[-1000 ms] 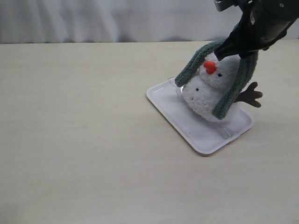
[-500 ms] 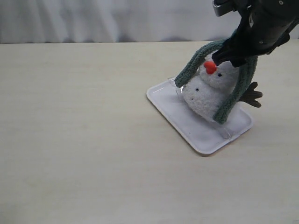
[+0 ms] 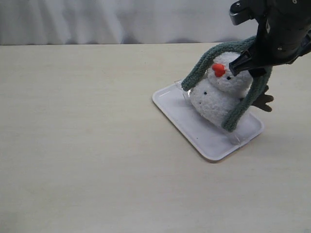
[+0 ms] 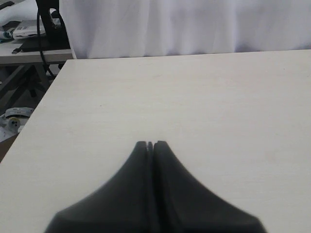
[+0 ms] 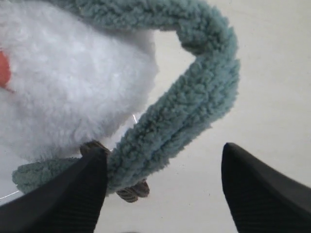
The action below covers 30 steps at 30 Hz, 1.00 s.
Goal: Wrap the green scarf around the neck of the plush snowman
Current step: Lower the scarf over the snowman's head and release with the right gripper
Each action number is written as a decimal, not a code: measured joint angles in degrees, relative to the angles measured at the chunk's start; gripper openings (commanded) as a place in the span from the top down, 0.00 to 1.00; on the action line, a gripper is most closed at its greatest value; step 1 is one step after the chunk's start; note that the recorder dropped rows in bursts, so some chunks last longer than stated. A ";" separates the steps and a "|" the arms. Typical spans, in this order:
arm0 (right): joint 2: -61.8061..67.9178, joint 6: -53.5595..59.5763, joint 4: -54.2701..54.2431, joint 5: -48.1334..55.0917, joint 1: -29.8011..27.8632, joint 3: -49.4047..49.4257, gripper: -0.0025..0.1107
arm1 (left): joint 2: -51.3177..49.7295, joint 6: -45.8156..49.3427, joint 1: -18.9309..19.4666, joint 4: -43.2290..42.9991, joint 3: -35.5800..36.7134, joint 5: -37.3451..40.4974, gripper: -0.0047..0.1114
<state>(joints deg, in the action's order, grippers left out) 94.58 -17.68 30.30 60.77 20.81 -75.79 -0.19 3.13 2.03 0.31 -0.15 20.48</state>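
Observation:
The plush snowman [image 3: 218, 94] sits tilted on a flat white tray [image 3: 194, 127], orange nose [image 3: 218, 69] facing the camera. The green scarf [image 3: 243, 99] arches above the top of its head, one end hanging down each side of the body. My right gripper [image 5: 163, 158] is open and hovers at the snowman's right side, just above its brown twig arm [image 3: 263, 99]. The scarf [image 5: 194, 111] runs beside one fingertip without being clamped. The neck crease is hidden by fluff and scarf. My left gripper [image 4: 150, 144] is shut over bare table, out of the exterior view.
The tray lies diagonally on a pale wooden table [image 3: 87, 145]. A white curtain [image 3: 121, 19] hangs behind the table's far edge. In the left wrist view, a cluttered side table [image 4: 24, 34] stands beyond the table's corner.
My right gripper has let go of the scarf over the head and moved right and slightly down. The scarf still arches above the snowman's head.

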 measured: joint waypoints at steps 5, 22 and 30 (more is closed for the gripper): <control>0.00 0.00 0.00 0.30 0.00 0.00 0.42 | 0.00 0.00 0.00 0.00 0.00 0.00 0.96; -5.73 0.14 0.98 1.45 0.00 -2.35 0.93 | 0.00 0.00 0.00 0.00 0.00 0.00 0.96; -3.83 -3.76 1.26 -4.22 0.00 -2.35 0.60 | 0.00 0.00 0.00 0.00 0.00 0.00 0.96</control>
<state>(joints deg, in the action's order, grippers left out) 90.75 -21.44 31.56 56.54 20.81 -78.14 -0.19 3.13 2.03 0.31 -0.15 20.48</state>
